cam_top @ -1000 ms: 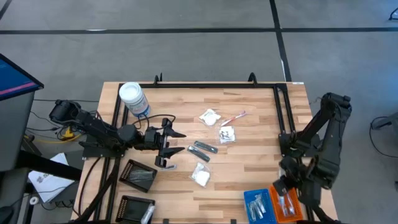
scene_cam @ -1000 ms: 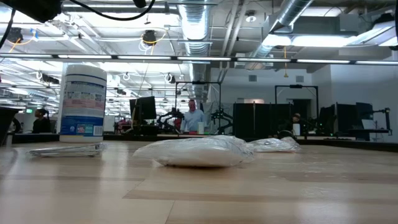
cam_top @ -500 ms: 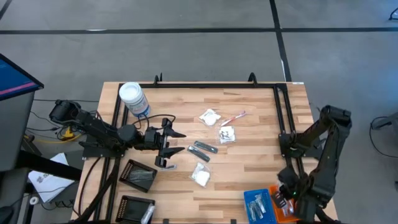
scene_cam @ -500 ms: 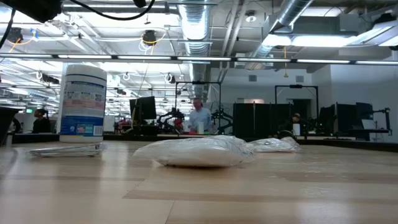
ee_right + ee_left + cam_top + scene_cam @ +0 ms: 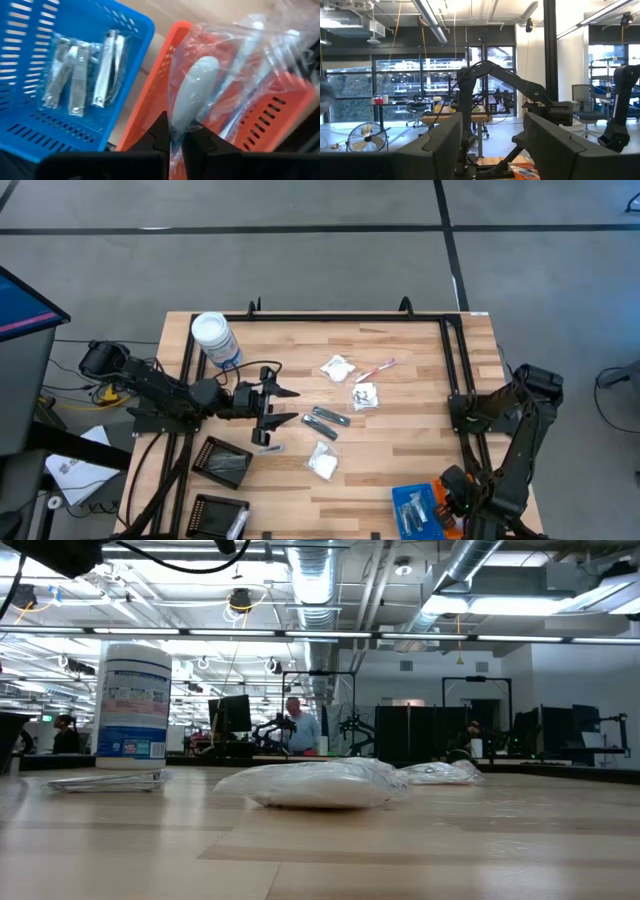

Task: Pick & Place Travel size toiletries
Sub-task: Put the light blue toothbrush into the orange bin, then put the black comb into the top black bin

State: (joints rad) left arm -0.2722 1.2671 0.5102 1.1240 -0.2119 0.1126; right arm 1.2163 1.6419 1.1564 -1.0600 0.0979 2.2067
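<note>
Since a second ago your right arm has folded lower, bringing the right gripper [image 5: 455,502] over the orange tray [image 5: 452,498], while the left gripper [image 5: 272,418], fingers spread, waits near 2 dark sticks [image 5: 328,421] and white sachets [image 5: 323,461]. Low view: 2 sachets lie on the table [image 5: 420,850]. Right wrist view: fingers pinch a clear-wrapped toothbrush [image 5: 190,97] above the tray, beside 3 silvery pieces [image 5: 82,70] in the blue tray [image 5: 30,35].

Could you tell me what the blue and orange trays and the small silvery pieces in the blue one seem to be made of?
The blue slotted tray and orange slotted tray look like glossy moulded plastic, judging by their uniform colour and vent slots. The small silvery pieces look like polished metal, probably nail clippers, sealed in clear film that catches glare.
</note>
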